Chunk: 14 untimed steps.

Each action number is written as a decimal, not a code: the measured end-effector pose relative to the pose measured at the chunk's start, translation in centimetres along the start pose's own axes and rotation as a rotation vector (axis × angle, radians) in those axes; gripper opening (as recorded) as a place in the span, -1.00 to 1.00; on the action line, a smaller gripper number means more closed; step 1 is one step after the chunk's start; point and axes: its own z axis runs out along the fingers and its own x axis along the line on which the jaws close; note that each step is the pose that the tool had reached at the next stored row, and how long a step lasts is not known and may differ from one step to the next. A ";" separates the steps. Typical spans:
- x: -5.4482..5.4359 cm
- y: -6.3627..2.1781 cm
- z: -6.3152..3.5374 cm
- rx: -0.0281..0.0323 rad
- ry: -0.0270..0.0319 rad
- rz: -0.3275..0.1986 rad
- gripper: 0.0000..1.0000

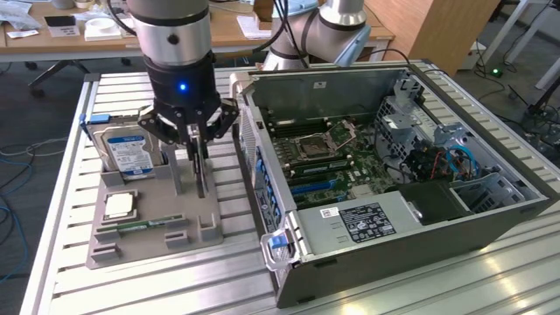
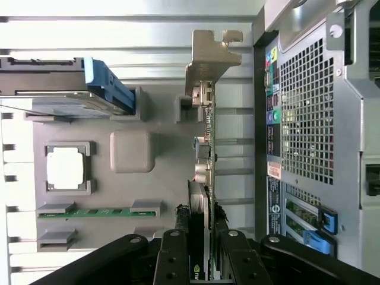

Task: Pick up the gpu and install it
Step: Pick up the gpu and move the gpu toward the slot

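Note:
The gpu (image 1: pixel 203 176) hangs upright in my gripper above the grey holder tray (image 1: pixel 153 239), a thin dark card beside the open computer case (image 1: pixel 490 210). In the wrist view I look along the card's green board edge (image 2: pixel 206 127) to its silver bracket (image 2: pixel 208 59) at the far end. My gripper (image 1: pixel 199 141) comes straight down over the card. Its black fingers (image 2: pixel 174 255) press against both faces of the gpu, so the gripper (image 2: pixel 202 237) is shut on it. The card's lower edge is clear above the tray.
On the tray are a hard drive with a blue-white label (image 1: pixel 127 152), a square processor (image 1: pixel 120 205) and a green memory stick (image 1: pixel 144 225). The case's perforated rear panel (image 2: pixel 309 119) stands close beside the card. The motherboard (image 1: pixel 328 157) lies exposed inside. Everything rests on a slatted metal table (image 1: pixel 114 289).

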 end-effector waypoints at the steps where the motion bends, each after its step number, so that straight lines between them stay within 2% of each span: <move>1: 0.0 0.02 -0.39 0.0000 -0.0007 0.000 -0.48; 14: -0.2 0.22 -5.38 -0.0004 -0.0104 0.000 -0.48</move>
